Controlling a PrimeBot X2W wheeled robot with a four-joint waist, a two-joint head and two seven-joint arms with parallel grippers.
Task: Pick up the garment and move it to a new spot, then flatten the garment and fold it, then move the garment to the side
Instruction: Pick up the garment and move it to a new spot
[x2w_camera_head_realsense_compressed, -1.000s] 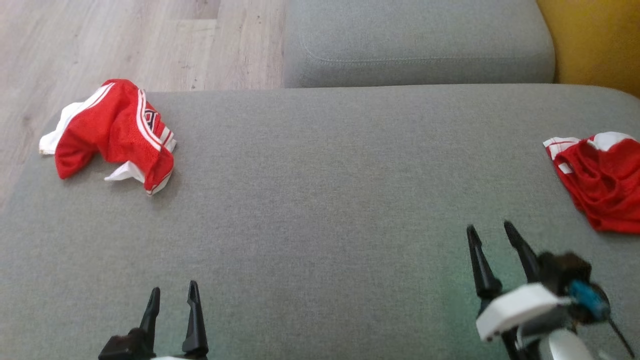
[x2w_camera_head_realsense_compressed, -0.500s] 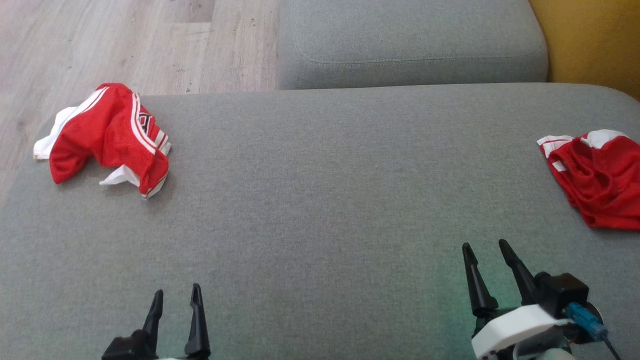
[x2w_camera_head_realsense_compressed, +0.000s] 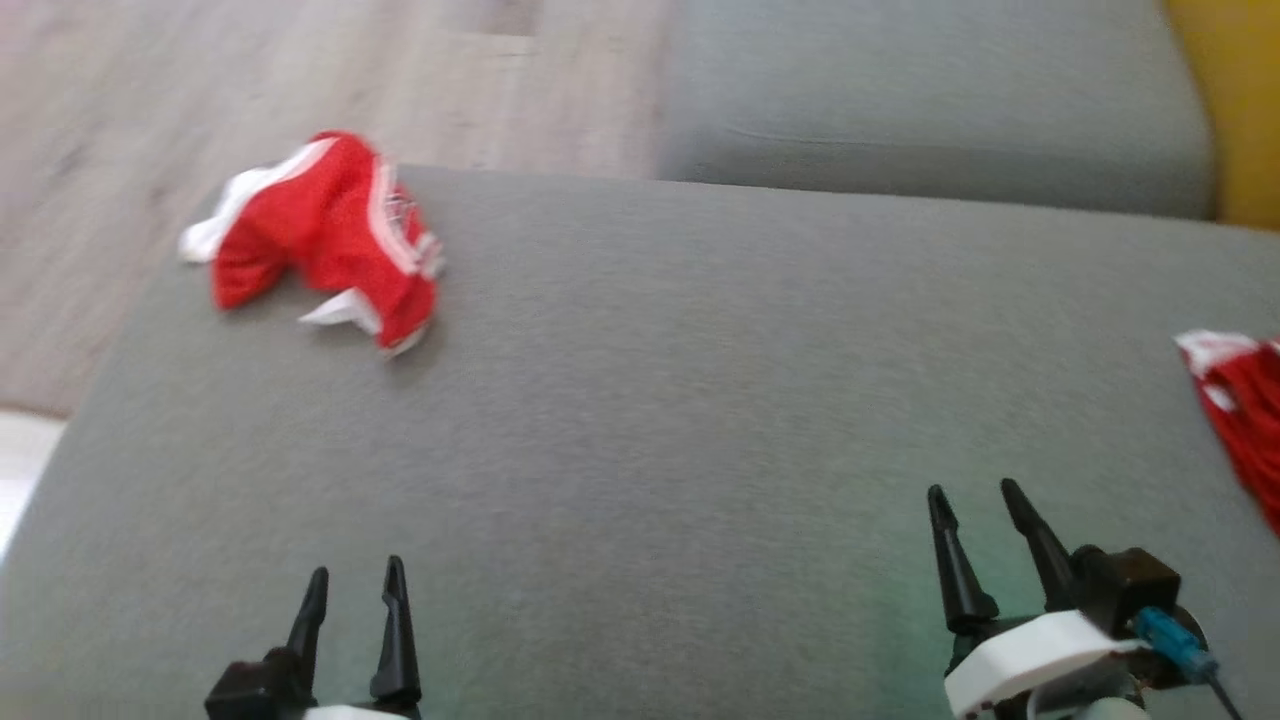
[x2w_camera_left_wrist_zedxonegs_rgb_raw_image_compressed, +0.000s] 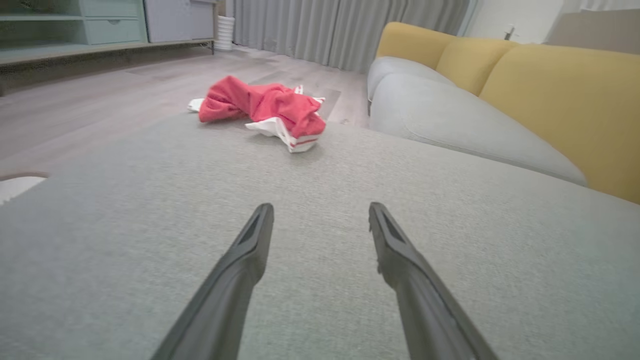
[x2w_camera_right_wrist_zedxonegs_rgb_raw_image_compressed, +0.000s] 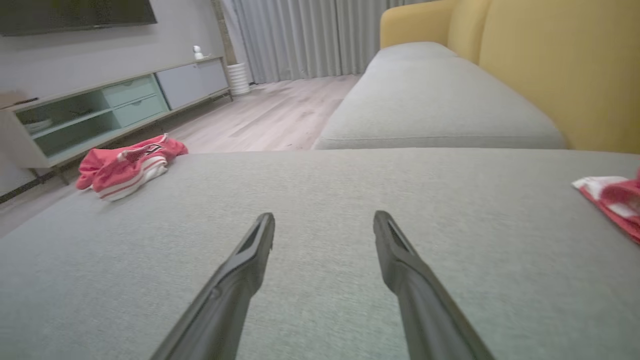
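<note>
Red with white stripes, the crumpled mesh garment (x2w_camera_head_realsense_compressed: 320, 235) lies at the far left corner of the grey seat cushion (x2w_camera_head_realsense_compressed: 700, 400), its pale hem close to the edge above the wooden floor (x2w_camera_head_realsense_compressed: 100, 150). From the left gripper (x2w_camera_head_realsense_compressed: 355, 568) it lies well ahead and a touch to the left, with bare cushion between them; in the left wrist view it sits just left of the line along the fingers. The heap's long axis runs roughly across that line, slanting from far-left to near-right, so the fingers would meet its broad side rather than an end. The left gripper is spread wide and empty, low over the near edge of the cushion. The right gripper (x2w_camera_head_realsense_compressed: 972, 488) is likewise wide and empty, and much farther from this heap. It stands nearer a second red garment (x2w_camera_head_realsense_compressed: 1245, 400) at the cushion's right edge. For the heap at the corner, the left arm looks the natural one to reach, going forward and slightly leftward.
</note>
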